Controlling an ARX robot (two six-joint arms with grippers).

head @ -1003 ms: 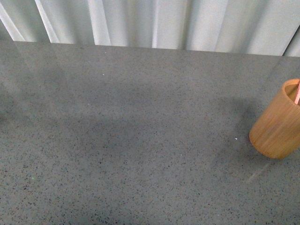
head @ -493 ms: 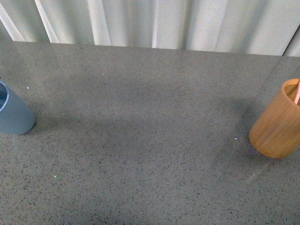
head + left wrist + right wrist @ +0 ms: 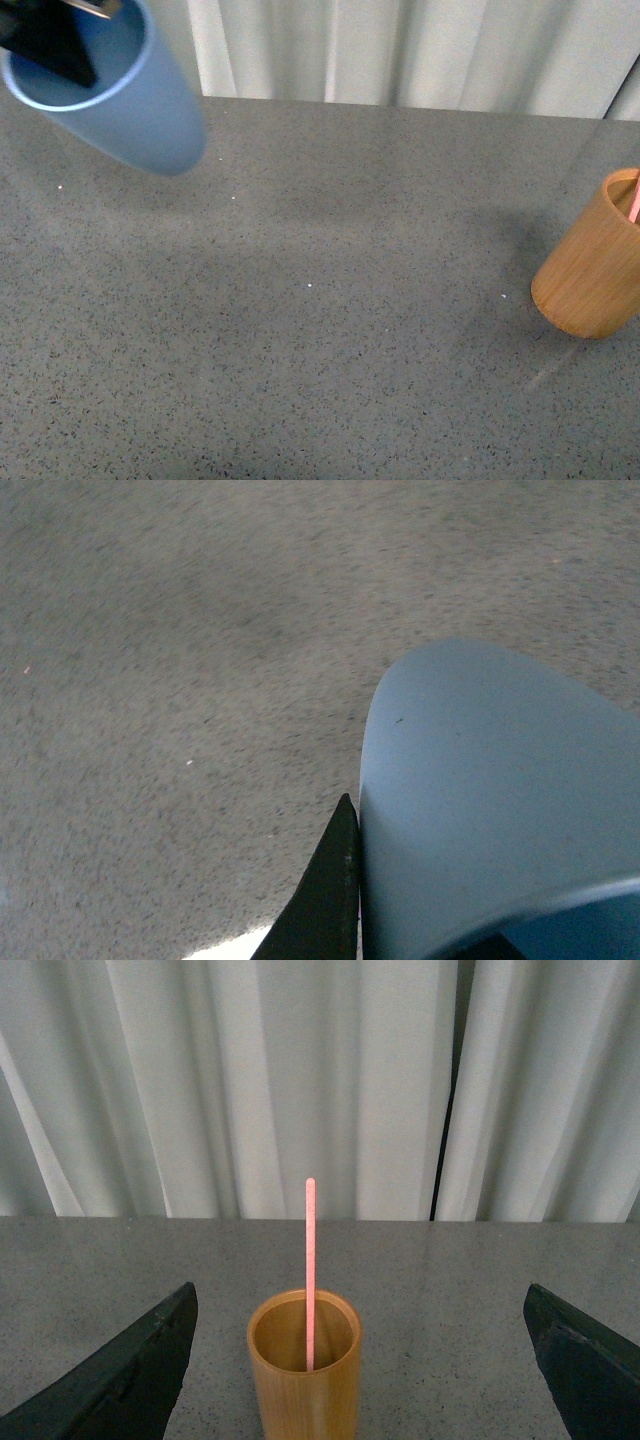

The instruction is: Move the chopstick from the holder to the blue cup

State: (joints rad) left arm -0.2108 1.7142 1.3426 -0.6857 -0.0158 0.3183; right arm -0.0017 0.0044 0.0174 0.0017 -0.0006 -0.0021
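The blue cup (image 3: pixel 135 105) hangs tilted in the air at the far left of the front view, its mouth toward the camera. My left gripper (image 3: pixel 50 40) is shut on its rim. In the left wrist view the blue cup (image 3: pixel 490 810) fills the lower right beside one black finger (image 3: pixel 325 900). The wooden holder (image 3: pixel 590 265) stands on the table at the right edge, with one pinkish chopstick (image 3: pixel 635 200) showing in it. In the right wrist view the holder (image 3: pixel 305 1390) stands upright with a single chopstick (image 3: pixel 310 1260) in it. My right gripper (image 3: pixel 360 1290) is open, its fingers wide on either side of the holder and short of it.
A grey speckled table (image 3: pixel 330 330) stretches between the cup and the holder. White curtains (image 3: pixel 400 50) hang along the table's far edge.
The blue cup was out of view, then stood on the table at the left edge, and is now lifted and tilted at the upper left. The holder has not moved.
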